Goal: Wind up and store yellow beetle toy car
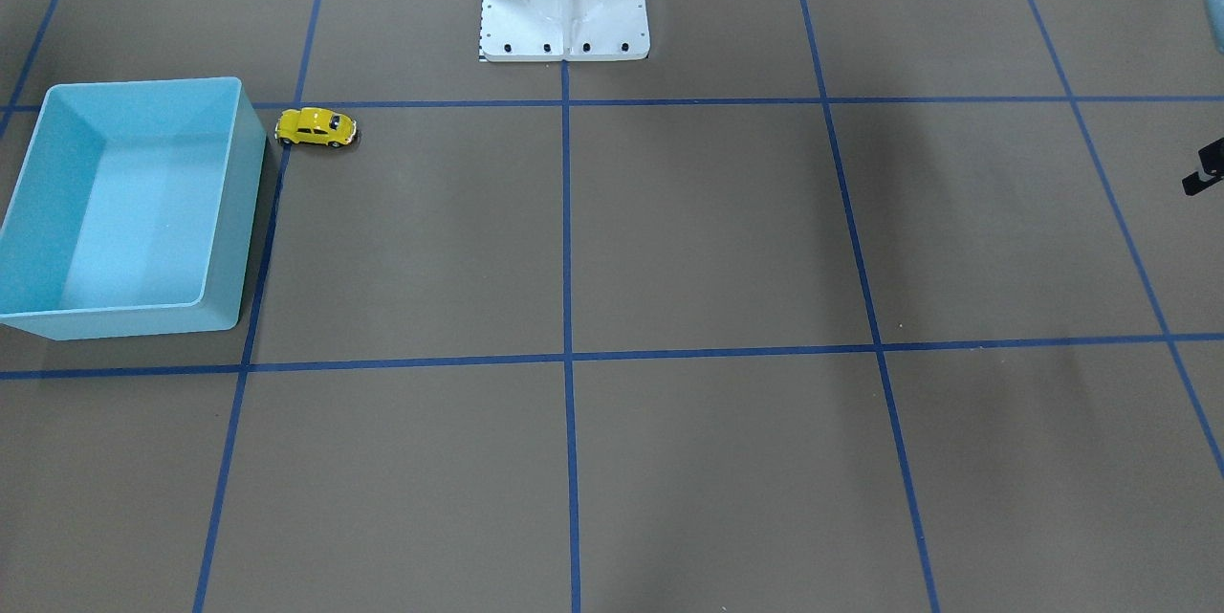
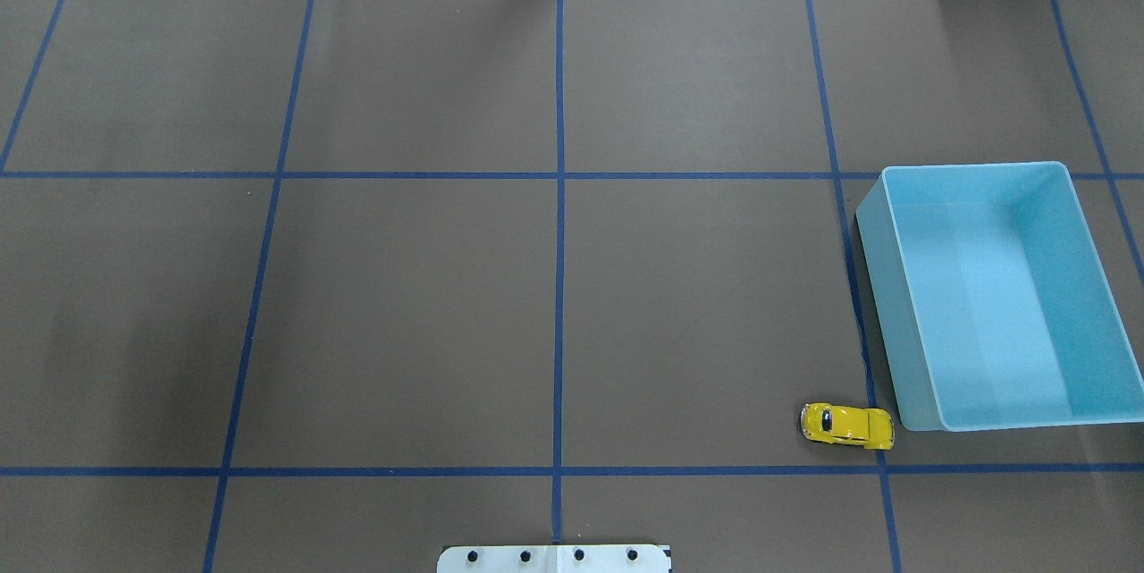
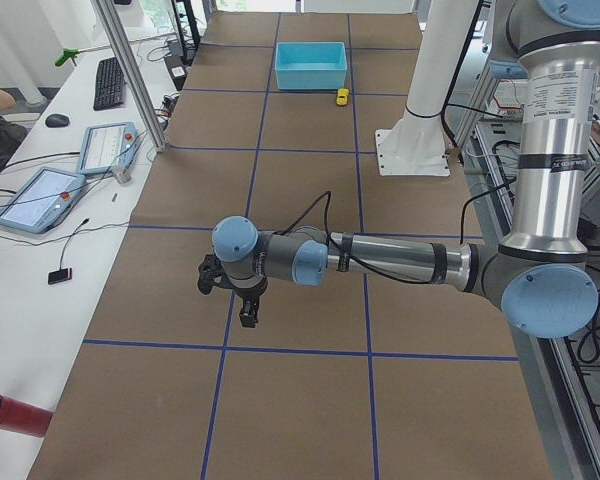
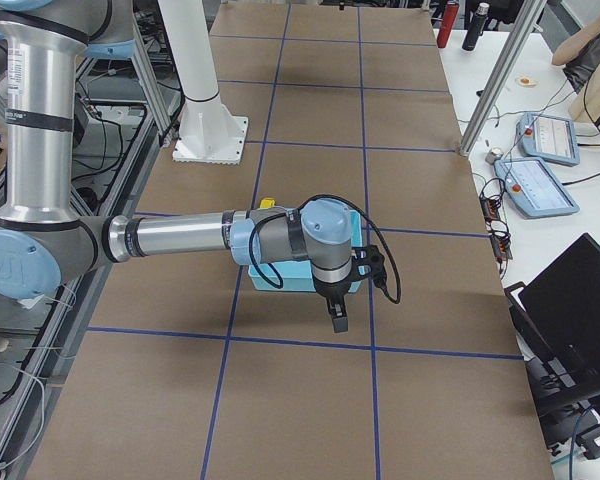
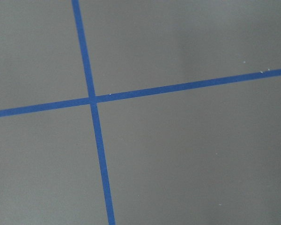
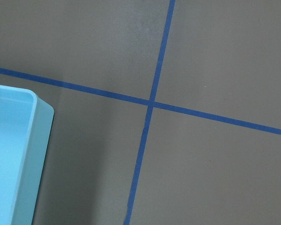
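In the front-facing view, your yellow beetle toy car (image 1: pixel 316 127) stands on its wheels on the matte brown table (image 1: pixel 708 230). It is just beside a corner of the light blue bin (image 1: pixel 244 211) and apart from it, with wide bare room on its other side.

From overhead, the bin reads as smooth plastic, rectangular, with rounded corners. One end of the car lies over a blue tape line (image 2: pixel 560 287).

From the left side, the near arm's forearm lies level, high over the table. The left end effector (image 3: pixel 246 310) points down, but you cannot tell its spread.

From the right side, the right end effector (image 4: pixel 337 315) hangs likewise, its spread also unclear.

The left wrist view shows only crossed tape. The right wrist view adds a bin corner.
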Available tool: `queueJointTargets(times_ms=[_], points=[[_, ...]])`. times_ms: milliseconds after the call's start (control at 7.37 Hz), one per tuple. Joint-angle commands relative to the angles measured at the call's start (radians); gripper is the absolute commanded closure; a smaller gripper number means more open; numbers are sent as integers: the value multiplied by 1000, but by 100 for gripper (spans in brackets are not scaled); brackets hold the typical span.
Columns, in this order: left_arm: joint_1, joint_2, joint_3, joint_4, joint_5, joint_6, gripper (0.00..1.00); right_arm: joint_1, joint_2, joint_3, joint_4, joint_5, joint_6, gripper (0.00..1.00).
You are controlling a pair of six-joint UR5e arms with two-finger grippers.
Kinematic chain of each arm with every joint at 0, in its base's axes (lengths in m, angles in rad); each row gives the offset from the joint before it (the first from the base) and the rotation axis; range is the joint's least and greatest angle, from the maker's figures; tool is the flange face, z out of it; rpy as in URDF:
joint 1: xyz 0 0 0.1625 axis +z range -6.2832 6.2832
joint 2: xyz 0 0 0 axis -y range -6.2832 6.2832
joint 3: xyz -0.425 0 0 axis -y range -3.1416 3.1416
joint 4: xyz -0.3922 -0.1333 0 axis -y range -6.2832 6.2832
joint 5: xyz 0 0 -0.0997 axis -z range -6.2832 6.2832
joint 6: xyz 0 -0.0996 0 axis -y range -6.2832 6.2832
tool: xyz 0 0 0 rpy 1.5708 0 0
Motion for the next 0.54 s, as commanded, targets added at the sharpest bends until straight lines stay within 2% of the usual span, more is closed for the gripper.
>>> queueJointTargets(times_ms=[0,136,271,407], points=[[-2,-3,-4,-12,-2,-137,0,0,7,9,61,9,-1,1],[-2,-1,-3,-12,1,-138,0,-11,7,10,77,47,-3,1],[-4,6,-3,-10,1,-138,0,-84,6,68,74,79,-7,1],[-2,6,2,-12,-2,-138,0,-265,23,126,75,75,-7,1]])
